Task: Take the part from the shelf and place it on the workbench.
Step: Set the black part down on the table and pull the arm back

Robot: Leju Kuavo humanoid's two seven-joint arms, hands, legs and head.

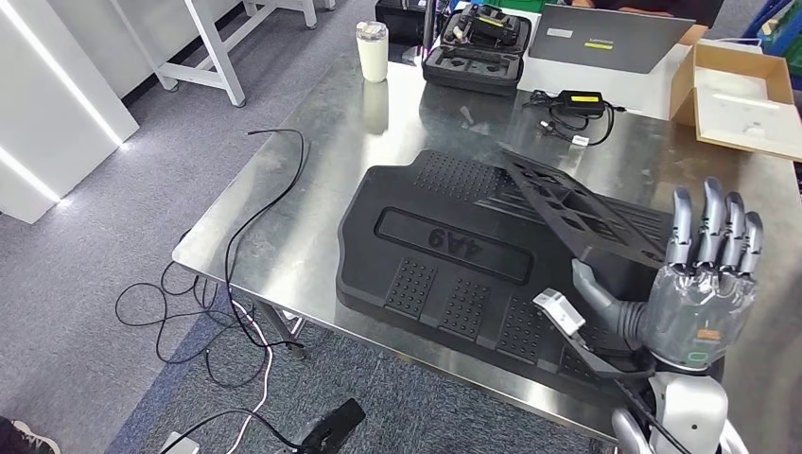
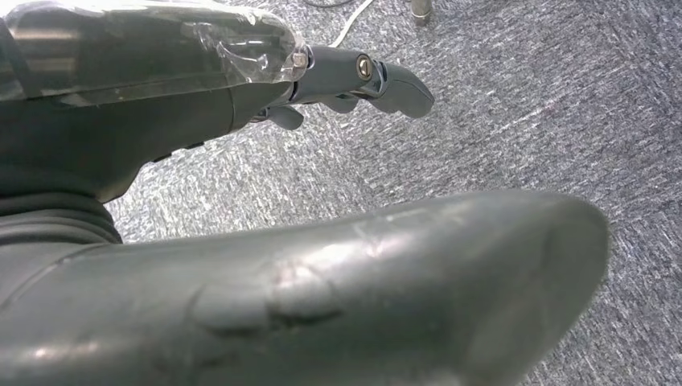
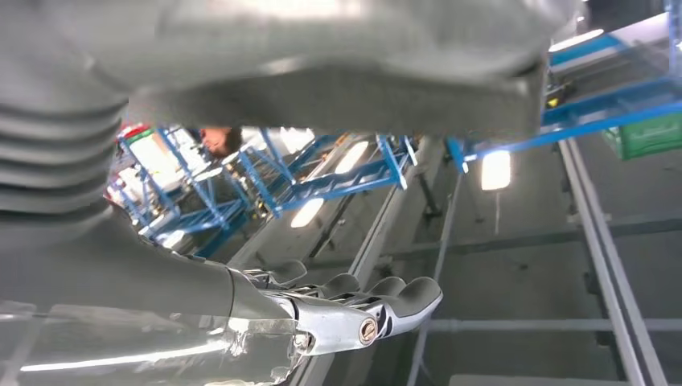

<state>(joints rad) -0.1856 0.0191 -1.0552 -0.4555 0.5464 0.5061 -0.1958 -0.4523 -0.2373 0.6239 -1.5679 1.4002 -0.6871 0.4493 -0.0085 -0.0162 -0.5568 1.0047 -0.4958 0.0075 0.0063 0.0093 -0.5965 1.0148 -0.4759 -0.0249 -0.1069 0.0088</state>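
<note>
Nearest, the right hand (image 1: 705, 284) with fingers spread apart holds the black grid panel (image 1: 577, 213) by its edge; judging by this, lift gently so the panel tilts up off the big black mat (image 1: 444, 255), while the left hand (image 2: 354, 80) hangs empty, fingers loosely apart.

The head camera looks steeply down from high up on the shiny steel tabletop (image 1: 312, 180), the left wrist camera faces the grey carpet floor (image 2: 563, 104) from close behind its fingers (image 2: 386, 80), and the right wrist camera tilts up toward blue overhead racking (image 3: 322, 173).
</note>
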